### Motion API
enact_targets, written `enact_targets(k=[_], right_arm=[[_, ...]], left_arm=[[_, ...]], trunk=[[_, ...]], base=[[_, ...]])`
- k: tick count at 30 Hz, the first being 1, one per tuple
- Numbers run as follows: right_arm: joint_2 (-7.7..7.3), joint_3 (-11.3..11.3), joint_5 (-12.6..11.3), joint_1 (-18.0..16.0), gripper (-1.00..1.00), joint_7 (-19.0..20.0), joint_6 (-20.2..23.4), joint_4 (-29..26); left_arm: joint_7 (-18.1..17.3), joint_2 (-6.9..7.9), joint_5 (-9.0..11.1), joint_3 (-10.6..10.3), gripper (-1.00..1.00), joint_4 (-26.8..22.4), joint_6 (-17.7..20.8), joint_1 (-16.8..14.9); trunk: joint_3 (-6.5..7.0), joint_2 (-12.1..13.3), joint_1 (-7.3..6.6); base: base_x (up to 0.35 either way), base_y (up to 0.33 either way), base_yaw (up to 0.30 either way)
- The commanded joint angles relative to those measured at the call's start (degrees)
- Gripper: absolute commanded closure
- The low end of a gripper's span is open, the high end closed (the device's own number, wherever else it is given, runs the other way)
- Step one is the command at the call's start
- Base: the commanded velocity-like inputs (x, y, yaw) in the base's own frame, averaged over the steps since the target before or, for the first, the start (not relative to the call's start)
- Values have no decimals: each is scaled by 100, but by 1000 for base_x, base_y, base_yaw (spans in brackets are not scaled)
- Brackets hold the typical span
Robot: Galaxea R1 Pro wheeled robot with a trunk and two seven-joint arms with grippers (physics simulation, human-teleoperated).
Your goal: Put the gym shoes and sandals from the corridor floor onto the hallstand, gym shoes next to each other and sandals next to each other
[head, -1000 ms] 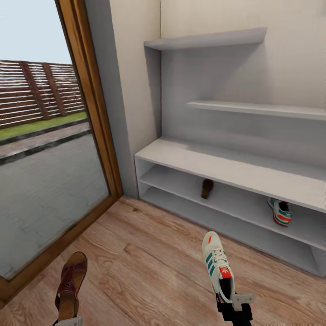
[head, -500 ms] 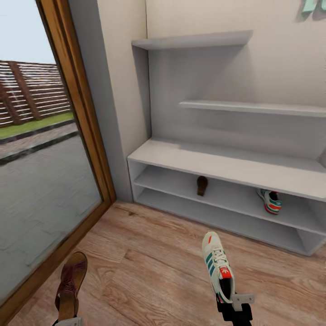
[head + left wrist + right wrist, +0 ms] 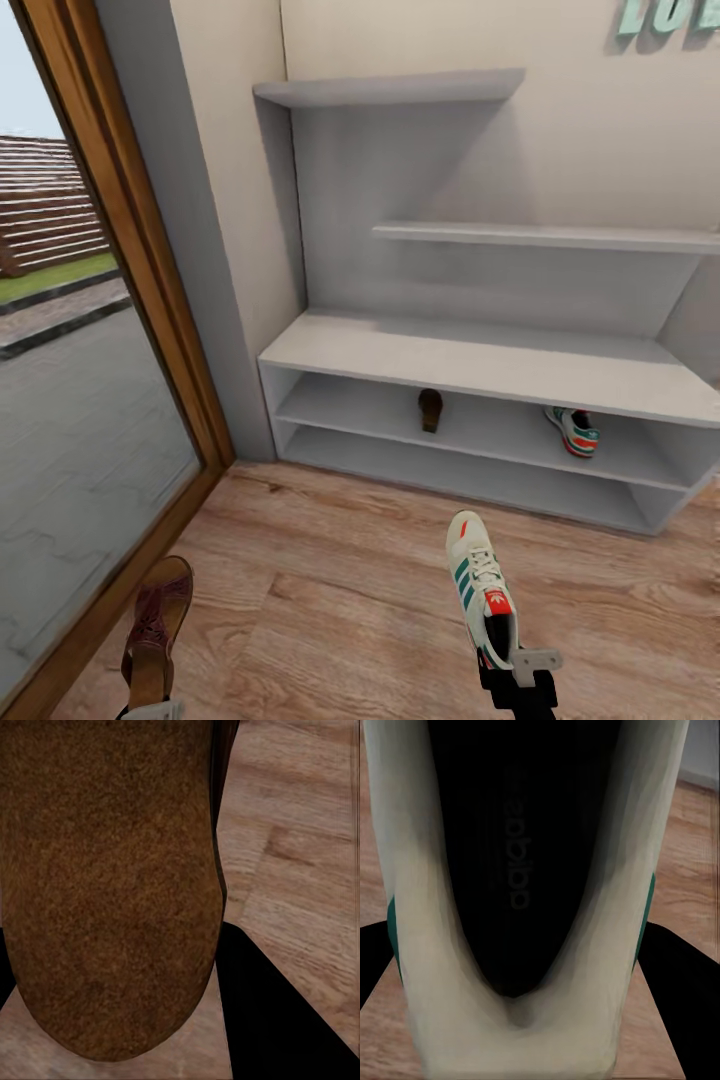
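Nearest to you, your right gripper (image 3: 518,672) is clamped on the heel of a gym shoe (image 3: 480,585), held above the corridor floor (image 3: 330,600) w/ its toe pointing away toward the hallstand (image 3: 470,365). In the right wrist view that held gym shoe (image 3: 525,900) shows its dark opening and cream sides, w/ wood planks on either side.

On your left, the left gripper (image 3: 150,712) is barely in the head view at the bottom edge; you can't tell how its fingers sit, but a sandal (image 3: 155,630) rises straight out of it, toe forward, so it seems to be gripped at the heel. The left wrist view has the sandal's brown footbed (image 3: 112,885) close up over the floor planks.

Beyond the shoes is bare floor, then the hallstand against the back wall. Its upper open shelf level holds 2 things: the second sandal (image 3: 430,409) near the middle, end-on to you, and the second gym shoe (image 3: 574,430) toward the right end, well apart from the sandal. The lower level and the bench top look bare.

Above it a long floating shelf (image 3: 545,236) runs along the pale back panel. A wood-framed glass door (image 3: 110,300) stands at the left.
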Motion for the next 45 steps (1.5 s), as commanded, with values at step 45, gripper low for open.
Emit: enact_targets(k=[45], right_arm=[[6,4,44,-5,100,-59,-15,3]], left_arm=[[-31,-5,-86,49,100,14,-5,-5]], trunk=[[-5,-2,0]], base=[[2,4,-169]])
